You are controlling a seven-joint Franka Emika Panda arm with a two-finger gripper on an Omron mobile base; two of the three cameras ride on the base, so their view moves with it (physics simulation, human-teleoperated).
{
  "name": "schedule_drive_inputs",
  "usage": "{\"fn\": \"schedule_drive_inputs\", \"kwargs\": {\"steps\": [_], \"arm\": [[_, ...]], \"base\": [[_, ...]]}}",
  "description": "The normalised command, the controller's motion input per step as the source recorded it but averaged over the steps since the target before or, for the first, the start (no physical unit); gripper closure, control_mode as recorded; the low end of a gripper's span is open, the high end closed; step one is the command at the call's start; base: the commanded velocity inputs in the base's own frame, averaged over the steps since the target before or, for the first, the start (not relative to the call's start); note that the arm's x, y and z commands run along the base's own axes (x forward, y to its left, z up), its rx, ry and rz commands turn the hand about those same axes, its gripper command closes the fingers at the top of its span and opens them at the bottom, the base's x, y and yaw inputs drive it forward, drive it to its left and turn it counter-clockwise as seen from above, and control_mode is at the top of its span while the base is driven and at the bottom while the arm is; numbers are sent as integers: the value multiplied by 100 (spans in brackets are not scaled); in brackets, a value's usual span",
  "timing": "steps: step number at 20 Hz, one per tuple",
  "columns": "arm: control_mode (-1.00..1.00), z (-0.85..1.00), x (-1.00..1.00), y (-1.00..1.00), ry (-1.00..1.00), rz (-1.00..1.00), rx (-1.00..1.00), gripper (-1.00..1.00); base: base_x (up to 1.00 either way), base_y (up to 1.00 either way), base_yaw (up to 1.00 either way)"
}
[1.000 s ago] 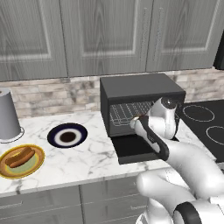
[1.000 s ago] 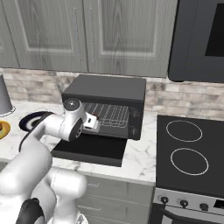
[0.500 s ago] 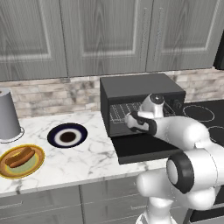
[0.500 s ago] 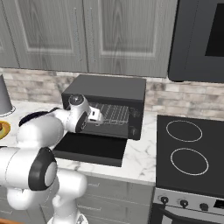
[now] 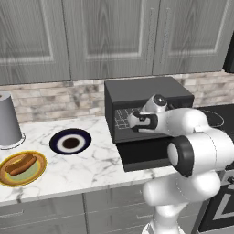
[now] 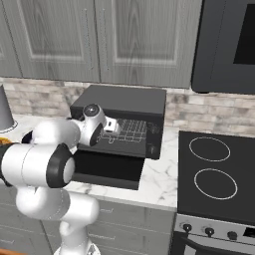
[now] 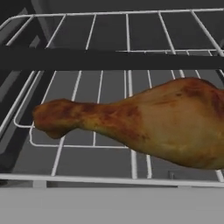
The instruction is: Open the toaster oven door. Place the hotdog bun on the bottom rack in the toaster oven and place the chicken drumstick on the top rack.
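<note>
Well to the claw's left in the left base view, the hotdog bun [image 5: 20, 164] lies on a yellow plate [image 5: 38, 173] at the counter's near edge, not in the oven. Between that plate and the claw sits a dark blue plate [image 5: 69, 141] with a brown centre, and a grey canister [image 5: 9, 119] stands behind the yellow plate.

The claw [image 5: 131, 121] is at the mouth of the toaster oven [image 5: 146, 94], its jaws spread wide and gripping nothing. The toaster oven door [image 5: 146, 153] hangs open and flat, below and in front of the claw.

In the hand view, the chicken drumstick [image 7: 144, 124] lies directly ahead of the claw on a wire shelf [image 7: 94, 149], bone end left, thick end right. Whether this is the top rack or the bottom one cannot be told.

To the claw's right in the right base view lies the black stovetop [image 6: 214, 174].
</note>
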Motion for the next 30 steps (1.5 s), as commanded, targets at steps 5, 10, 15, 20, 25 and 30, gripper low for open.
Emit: {"fn": "schedule_drive_inputs", "kwargs": {"steps": [5, 10, 15, 20, 25, 30], "arm": [[-100, -4, 43, 0, -8, 0, 0, -100], [-100, -5, 9, 0, -3, 0, 0, -100], [-100, 7, -48, -5, 0, 1, 0, -100], [-100, -7, -4, -1, 4, 0, -3, -100], [-100, -14, 1, -4, 7, 0, -6, -100], [-100, -22, 0, -20, 0, 0, 0, -100]], "base": [[0, 0, 0], [0, 0, 0], [0, 0, 0], [0, 0, 0], [0, 0, 0], [0, 0, 0]]}}
